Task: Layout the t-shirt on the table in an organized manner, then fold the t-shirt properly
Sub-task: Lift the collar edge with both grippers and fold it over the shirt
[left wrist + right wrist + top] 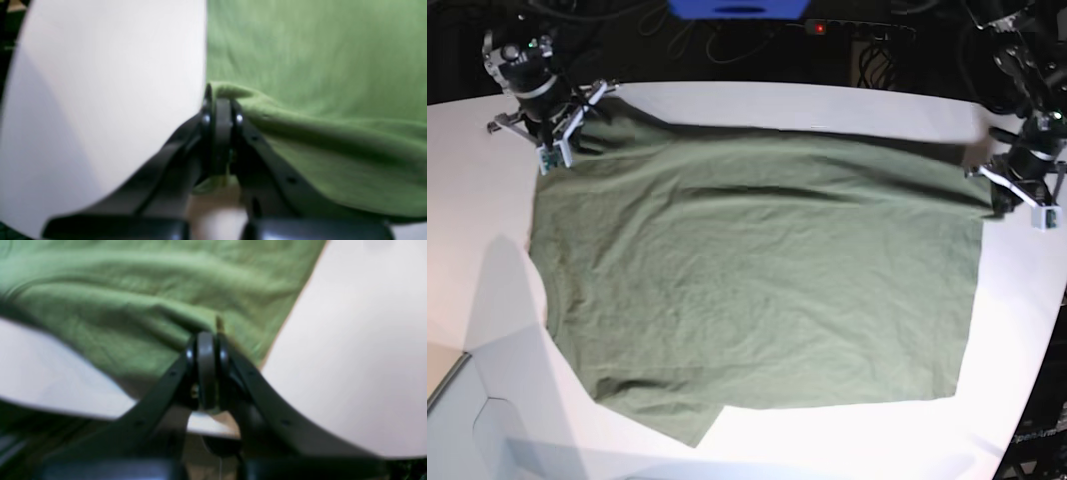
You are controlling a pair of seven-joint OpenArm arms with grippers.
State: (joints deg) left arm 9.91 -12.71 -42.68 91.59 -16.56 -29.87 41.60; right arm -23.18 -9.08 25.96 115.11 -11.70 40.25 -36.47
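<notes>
No legible brand, label or writing appears on the cloth or hardware. The t-shirt point(757, 275), plain olive green and unprinted, lies spread nearly flat across the white desk point(477, 230), with light wrinkles and one short sleeve point(662, 410) at the near edge. The left tool point(218, 100) is clenched on a raised fold at the shirt's edge, at the base view's right. The right tool point(206, 336) is clenched on a bunched ridge of cloth at the far corner on that view's left. Both wrist views are blurred.
</notes>
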